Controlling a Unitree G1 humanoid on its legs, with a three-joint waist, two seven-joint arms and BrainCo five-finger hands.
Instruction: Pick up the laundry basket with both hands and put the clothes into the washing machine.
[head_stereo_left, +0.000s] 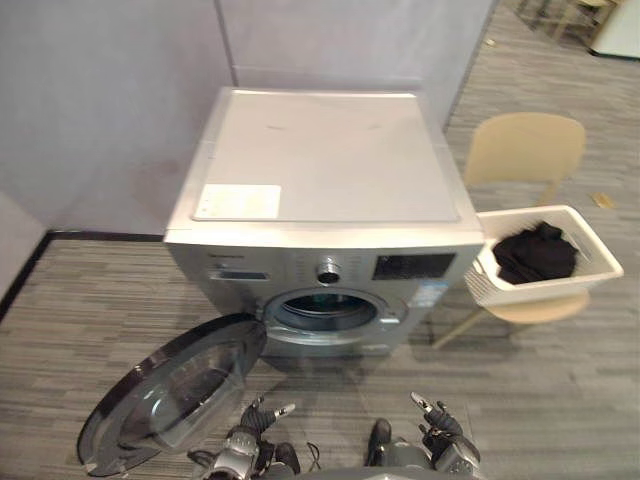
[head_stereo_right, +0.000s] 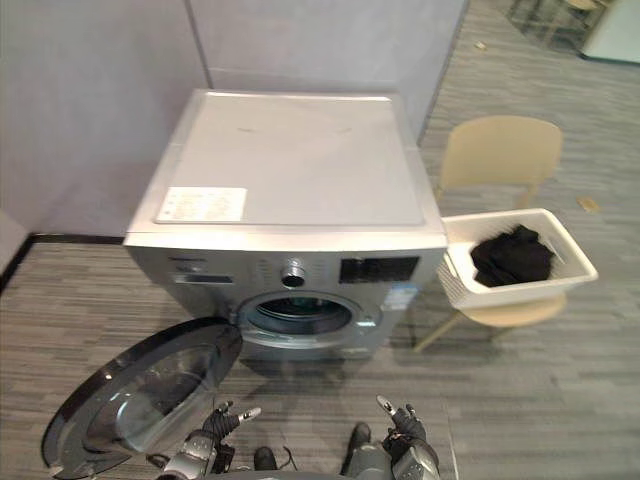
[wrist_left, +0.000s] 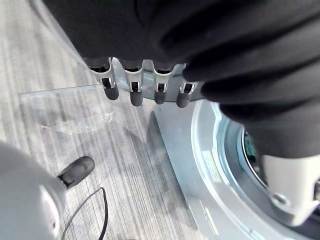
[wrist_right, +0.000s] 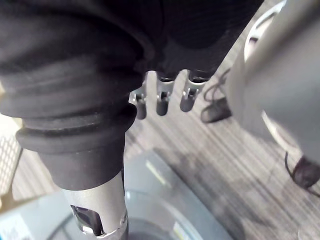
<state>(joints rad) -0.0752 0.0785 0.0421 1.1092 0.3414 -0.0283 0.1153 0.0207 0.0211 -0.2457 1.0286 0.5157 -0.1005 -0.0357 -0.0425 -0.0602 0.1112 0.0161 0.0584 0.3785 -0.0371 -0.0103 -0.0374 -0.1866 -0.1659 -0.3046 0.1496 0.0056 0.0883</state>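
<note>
A white laundry basket (head_stereo_left: 592, 262) with black clothes (head_stereo_left: 536, 252) in it rests on a beige chair (head_stereo_left: 524, 150) to the right of the washing machine (head_stereo_left: 320, 170). The silver machine's round door (head_stereo_left: 170, 392) hangs open to the left, and its drum opening (head_stereo_left: 326, 308) is exposed. My left hand (head_stereo_left: 250, 432) and right hand (head_stereo_left: 440, 425) hang low at the bottom of the view, fingers relaxed and holding nothing, far from the basket. In the wrist views the left fingers (wrist_left: 135, 90) and right fingers (wrist_right: 161, 97) are straight over the floor.
Grey partition walls (head_stereo_left: 110, 100) stand behind and to the left of the machine. Grey wood-pattern floor (head_stereo_left: 560, 400) stretches in front and to the right. More furniture (head_stereo_left: 610, 25) stands at the far back right.
</note>
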